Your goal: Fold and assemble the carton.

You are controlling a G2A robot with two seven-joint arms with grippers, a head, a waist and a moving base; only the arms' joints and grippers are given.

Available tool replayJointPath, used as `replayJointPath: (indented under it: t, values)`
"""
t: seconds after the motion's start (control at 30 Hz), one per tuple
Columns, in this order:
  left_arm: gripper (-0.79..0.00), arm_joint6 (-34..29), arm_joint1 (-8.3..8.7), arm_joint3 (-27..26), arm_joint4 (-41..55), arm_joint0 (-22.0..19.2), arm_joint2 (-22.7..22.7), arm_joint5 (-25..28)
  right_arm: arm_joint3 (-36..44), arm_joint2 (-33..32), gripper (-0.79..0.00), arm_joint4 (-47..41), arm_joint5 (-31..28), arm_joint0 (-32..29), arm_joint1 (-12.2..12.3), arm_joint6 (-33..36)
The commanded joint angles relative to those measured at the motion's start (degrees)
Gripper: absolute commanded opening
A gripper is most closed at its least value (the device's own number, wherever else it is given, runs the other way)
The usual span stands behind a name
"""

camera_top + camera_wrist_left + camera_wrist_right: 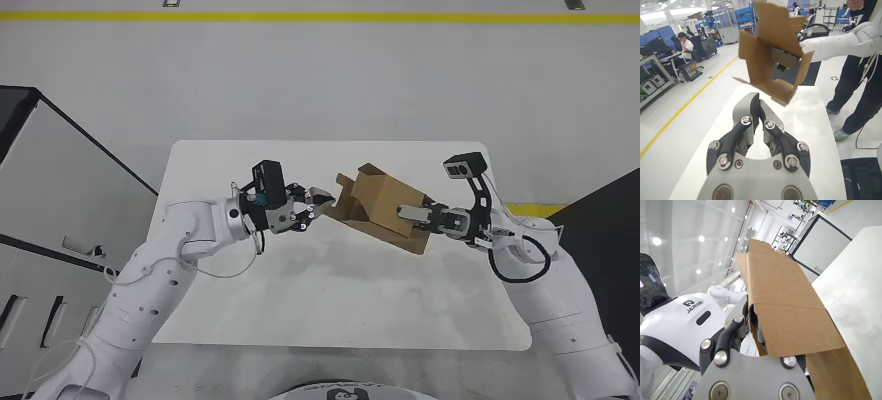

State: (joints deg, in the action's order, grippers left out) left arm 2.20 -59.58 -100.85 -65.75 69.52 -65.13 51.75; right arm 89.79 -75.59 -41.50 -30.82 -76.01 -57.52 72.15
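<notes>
The white tabletop (350, 300) carries nothing that touches the carton; both arms come over it from the near edge.

The left gripper (758, 106) is over the tabletop, a little left of the middle and more toward the far edge than the near one. Its two fingers (753, 108) are pressed together, with only a thin line between the black pads, and they pinch nothing. The tips point at the carton and are just beside its nearest flap, but apart from it.

The carton (378, 200) is brown cardboard and not yet closed. It is held in the air, tilted, above the tabletop right of the middle. In the left wrist view the carton (770, 37) turns an open end to the camera, with its flaps standing out in different directions.

The right gripper (408, 212) is on the carton's right end, toward the right edge of the tabletop. It is clamped on one wall of the carton (783, 306): one silver finger (740, 311) is against the wall, and the other is hidden behind the cardboard.
</notes>
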Motion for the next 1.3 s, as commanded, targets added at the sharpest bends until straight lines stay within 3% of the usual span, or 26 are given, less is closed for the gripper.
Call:
replayJointPath:
  t: [0.0,1.27]
  values:
    - [-0.785,-0.02,-0.06,-0.43,0.17,-0.22,0.34,0.3,-0.04,0.09,-0.785,0.06,0.06,0.07,-0.04,-0.06]
    - [-0.785,1.87,-1.87,1.24,0.0,-4.73,7.2,1.64,0.71,1.3,-0.785,-0.33,0.02,0.22,-0.62,1.32]
